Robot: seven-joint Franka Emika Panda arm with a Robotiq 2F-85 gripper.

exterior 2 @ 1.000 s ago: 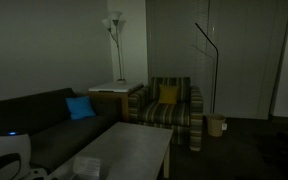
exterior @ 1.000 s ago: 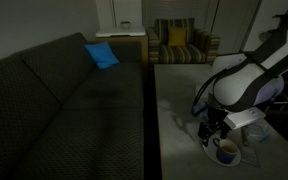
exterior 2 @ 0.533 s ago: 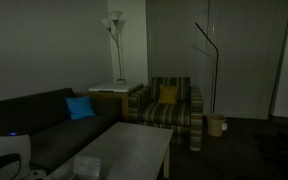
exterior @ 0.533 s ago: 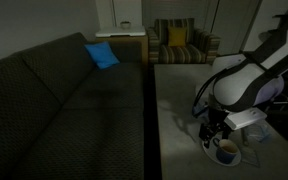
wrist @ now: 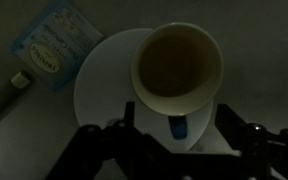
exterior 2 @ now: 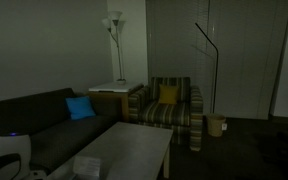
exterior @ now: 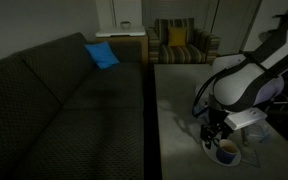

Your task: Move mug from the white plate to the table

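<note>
The mug [wrist: 177, 68] was pictured on the white plate [wrist: 96, 90], its handle set between the spread jaws. Its walls were not gripped.

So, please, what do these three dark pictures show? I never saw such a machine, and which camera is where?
The machine is a robot arm beside a low grey table in a dim living room. Two pictures come from cameras standing in the room; they also show a sofa and an armchair. The third camera sits on the wrist, looking down past the gripper. There a mug stands on a white plate, next to a pale blue packet. The gripper's fingers flank the mug's handle; they are not squeezing it.
</note>
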